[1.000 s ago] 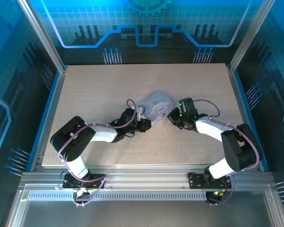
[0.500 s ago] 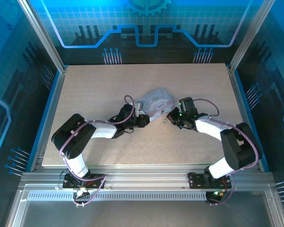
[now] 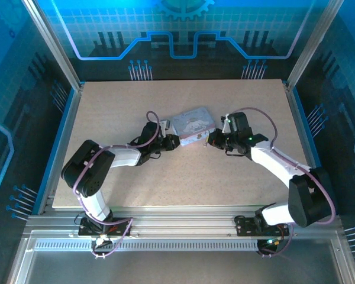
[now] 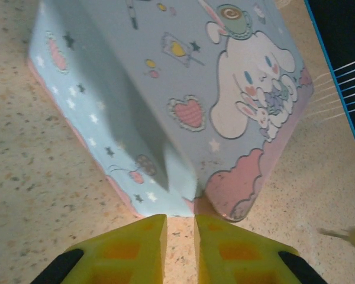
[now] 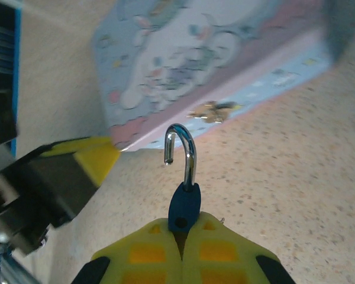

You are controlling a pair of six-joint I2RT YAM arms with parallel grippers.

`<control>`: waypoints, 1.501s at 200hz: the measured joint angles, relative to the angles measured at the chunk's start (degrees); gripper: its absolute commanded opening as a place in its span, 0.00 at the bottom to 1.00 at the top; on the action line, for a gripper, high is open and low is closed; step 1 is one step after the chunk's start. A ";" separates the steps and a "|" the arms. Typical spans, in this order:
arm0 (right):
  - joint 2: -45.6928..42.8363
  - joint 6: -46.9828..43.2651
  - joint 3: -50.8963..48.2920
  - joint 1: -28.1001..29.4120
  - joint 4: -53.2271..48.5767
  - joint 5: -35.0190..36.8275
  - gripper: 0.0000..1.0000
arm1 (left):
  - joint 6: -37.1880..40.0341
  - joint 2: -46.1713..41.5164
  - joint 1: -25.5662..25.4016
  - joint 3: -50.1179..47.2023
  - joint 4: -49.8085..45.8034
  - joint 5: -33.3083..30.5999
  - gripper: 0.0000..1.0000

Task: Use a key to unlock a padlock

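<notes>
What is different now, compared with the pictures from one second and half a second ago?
The tin slid away from the arm bases and turned a little. The left arm stretched farther out after it, while the right hand mainly lifted: the left hand now sits just off the tin's near-left corner, the right hand by its near-right corner. Unchanged: the right hand stayed shut; it holds the padlock, shackle open. The tin lies flat on the table.
</notes>
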 measured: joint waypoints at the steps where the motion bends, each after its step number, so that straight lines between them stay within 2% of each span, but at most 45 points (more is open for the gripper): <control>1: 0.00 -0.28 0.13 0.00 -0.07 -0.11 0.00 | 0.09 -0.11 0.02 0.00 -0.20 0.00 0.22; 43: 0.33 -17.49 8.07 0.94 -9.75 -5.57 0.00 | 2.16 -6.88 0.20 -1.79 -3.78 -0.44 0.29; 75: 3.43 -21.90 11.47 4.57 -12.37 -5.62 0.00 | 3.10 -14.51 0.20 -4.76 -8.50 -2.84 0.32; 109: 8.52 -21.16 11.65 10.36 -12.31 -5.27 0.00 | 5.03 -22.58 0.33 -6.23 -16.94 -6.97 0.35; 154: 10.14 -14.08 6.73 17.38 -8.15 -4.66 0.00 | 6.40 -31.89 1.07 -8.26 -26.84 -11.08 0.36; 213: 10.05 -7.43 -3.56 19.15 -6.36 -4.87 0.01 | 6.80 -38.66 1.11 -13.31 -32.37 -12.98 0.37; 265: 10.08 -4.70 -3.58 14.75 -6.88 -0.26 0.15 | 6.34 -40.85 1.11 -14.84 -33.53 -12.96 0.37; 300: 10.12 -3.65 -3.54 11.21 -8.24 4.02 0.45 | 6.14 -43.08 1.11 -15.65 -34.49 -13.11 0.37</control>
